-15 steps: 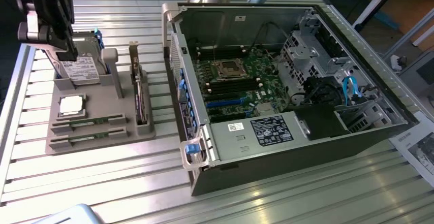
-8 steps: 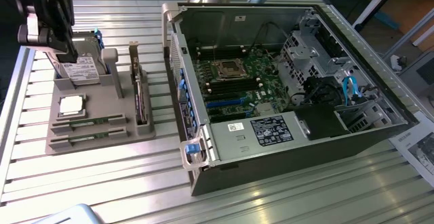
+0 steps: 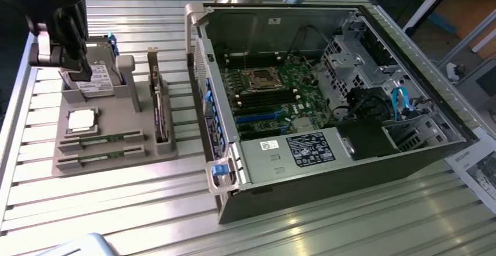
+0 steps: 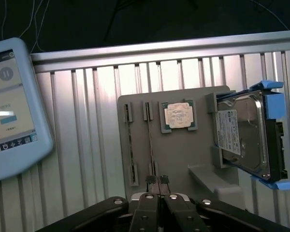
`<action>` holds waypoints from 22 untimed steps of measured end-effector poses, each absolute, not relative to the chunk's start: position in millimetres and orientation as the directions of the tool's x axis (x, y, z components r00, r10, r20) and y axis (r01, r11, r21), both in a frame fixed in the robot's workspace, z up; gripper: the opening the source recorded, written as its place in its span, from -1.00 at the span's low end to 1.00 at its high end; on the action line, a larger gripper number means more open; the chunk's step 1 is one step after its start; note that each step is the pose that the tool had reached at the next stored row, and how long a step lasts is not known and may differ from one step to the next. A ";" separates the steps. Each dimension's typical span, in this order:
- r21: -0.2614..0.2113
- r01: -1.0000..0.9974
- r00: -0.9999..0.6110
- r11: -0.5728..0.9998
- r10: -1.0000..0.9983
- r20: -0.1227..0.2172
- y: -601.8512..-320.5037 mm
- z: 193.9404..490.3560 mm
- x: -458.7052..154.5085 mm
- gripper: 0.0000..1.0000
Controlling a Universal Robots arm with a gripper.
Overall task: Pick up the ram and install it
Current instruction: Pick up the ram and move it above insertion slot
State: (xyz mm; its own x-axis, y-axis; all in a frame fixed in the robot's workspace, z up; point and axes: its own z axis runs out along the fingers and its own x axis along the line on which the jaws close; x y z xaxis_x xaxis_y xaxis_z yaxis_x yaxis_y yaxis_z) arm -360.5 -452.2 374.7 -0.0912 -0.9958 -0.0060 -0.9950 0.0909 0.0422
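Two green ram sticks lie edge-up in slots of the grey tray [image 3: 116, 122]: one ram [image 3: 101, 139] and a second ram [image 3: 97, 157] closer to the tray's front. In the wrist view they are thin lines, one ram [image 4: 151, 140] and the other [image 4: 131, 145]. My gripper [image 3: 66, 53] hangs above the tray's far end, over the hard drive. In the wrist view the gripper [image 4: 158, 182] is shut with nothing between its fingertips, which sit near the end of one stick.
The tray also holds a silver processor [image 3: 81, 121], a hard drive [image 3: 97, 79] with blue rails and an upright expansion card [image 3: 159, 114]. An open computer case [image 3: 326, 93] with its motherboard [image 3: 271, 99] fills the exterior view's right. A tablet [image 4: 9, 106] lies beside the tray.
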 end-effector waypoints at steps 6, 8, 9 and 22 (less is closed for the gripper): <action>0.042 -0.995 -0.091 0.090 -0.996 -0.006 -455.3 360.4 -361.1 -0.80; 0.042 -0.995 -0.090 0.090 -0.996 -0.006 -456.6 355.9 -361.2 -0.80; 0.042 -0.995 -0.090 0.090 -0.996 -0.006 -457.7 352.7 -361.4 -0.80; 0.042 -0.995 -0.088 0.088 -0.996 -0.006 -469.8 325.3 -362.1 -0.80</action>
State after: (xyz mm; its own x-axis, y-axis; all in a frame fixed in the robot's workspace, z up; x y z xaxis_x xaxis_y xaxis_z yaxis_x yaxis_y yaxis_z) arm -362.1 -469.8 325.3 -0.0879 -0.9961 -0.0058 -0.9953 0.0876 0.0423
